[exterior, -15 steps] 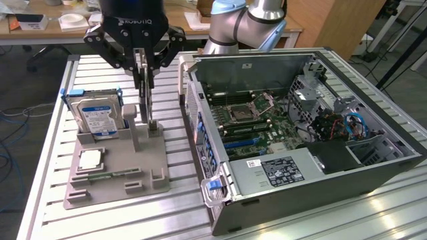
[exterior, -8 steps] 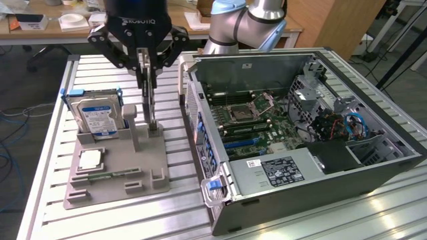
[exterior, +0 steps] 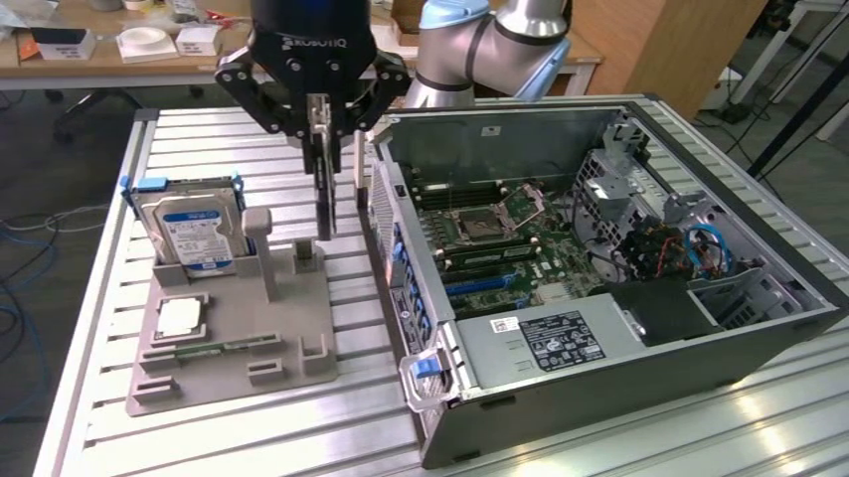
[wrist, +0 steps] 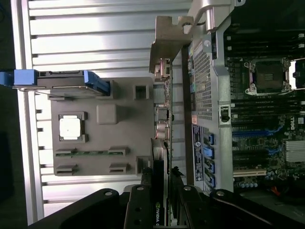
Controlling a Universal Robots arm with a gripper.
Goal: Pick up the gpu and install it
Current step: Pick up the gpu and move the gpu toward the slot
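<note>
While the gripper [exterior: 318, 117] is clamped on the gpu [exterior: 324, 179], the card hangs edge-on below the jaws, long axis roughly level, apparently just above the grey holder [exterior: 226, 318], with the open computer case [exterior: 637, 373] immediately toward the exterior view's right.

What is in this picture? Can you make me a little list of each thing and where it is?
end effector: shut on the gpu
gpu: hanging upright between gray holder and computer case
gray holder: carries hard drive, square chip, memory stick
hard drive: standing upright in the holder
computer case: lying open, motherboard showing
</note>
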